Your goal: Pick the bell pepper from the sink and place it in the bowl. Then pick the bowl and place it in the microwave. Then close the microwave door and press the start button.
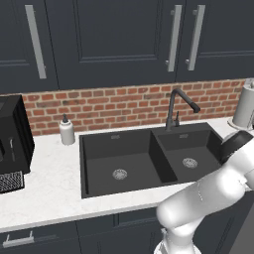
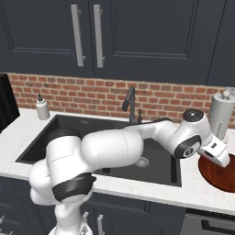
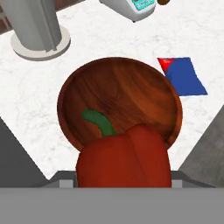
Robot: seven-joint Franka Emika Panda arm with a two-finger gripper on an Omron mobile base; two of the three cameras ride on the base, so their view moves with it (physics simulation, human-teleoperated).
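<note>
1. i am reaching my arm over the black sink (image 1: pixel 149 158) to its right; both basins are lying bare down to their metal drains.
2. my claw (image 3: pixel 124 183) is clamping the red bell pepper (image 3: pixel 124 159); the fingers are standing well apart at its two sides, and its green stem is curving up toward the bowl's middle.
3. i am holding the pepper directly above the near rim of the brown wooden bowl (image 3: pixel 120 94).
4. the bowl is sitting on the white counter (image 3: pixel 109 39), near a grey paper towel holder (image 3: pixel 37 26).
5. a blue and red packet (image 3: pixel 183 75) is lying just beside the bowl.
</note>
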